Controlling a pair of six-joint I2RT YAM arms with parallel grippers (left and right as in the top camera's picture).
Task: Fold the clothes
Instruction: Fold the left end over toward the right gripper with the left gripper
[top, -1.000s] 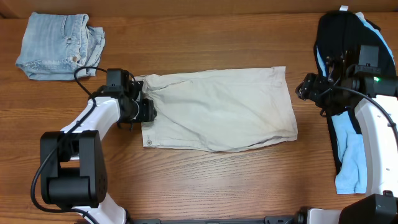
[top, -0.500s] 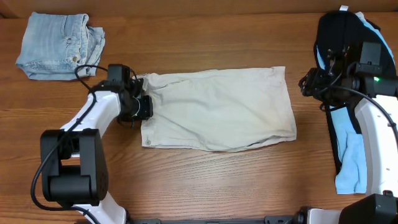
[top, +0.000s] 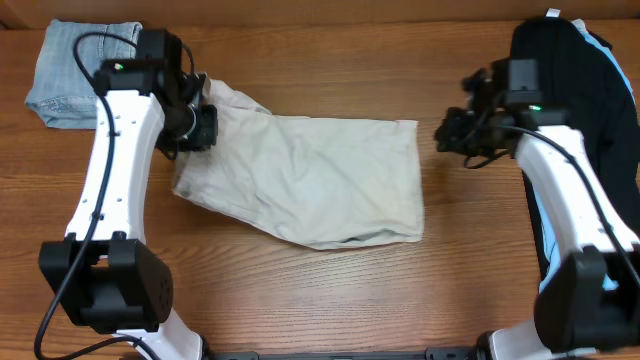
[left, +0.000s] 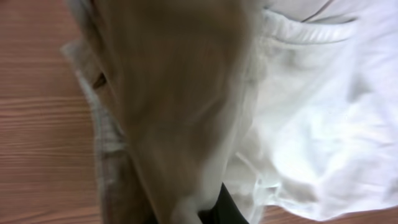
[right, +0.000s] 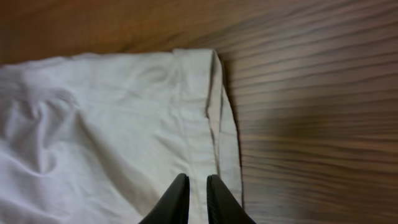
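The beige khaki shorts (top: 320, 180) lie skewed across the middle of the table, with the waistband end lifted at the upper left. My left gripper (top: 200, 125) is shut on that waistband end. In the left wrist view, cloth (left: 186, 93) drapes over the jaws and only one dark fingertip (left: 227, 205) shows. My right gripper (top: 447, 132) hovers just right of the shorts' right hem. In the right wrist view its fingers (right: 198, 186) are almost together with nothing between them, above the hem (right: 205, 112).
Folded faded denim shorts (top: 80, 70) sit at the far left corner, close behind my left arm. A black garment (top: 565, 70) and a sky-blue one (top: 565, 250) lie along the right edge under my right arm.
My left gripper has lifted and pulled the waistband up and to the far left, dragging the shorts leftward and askew. My right arm has moved left toward the shorts' right hem.
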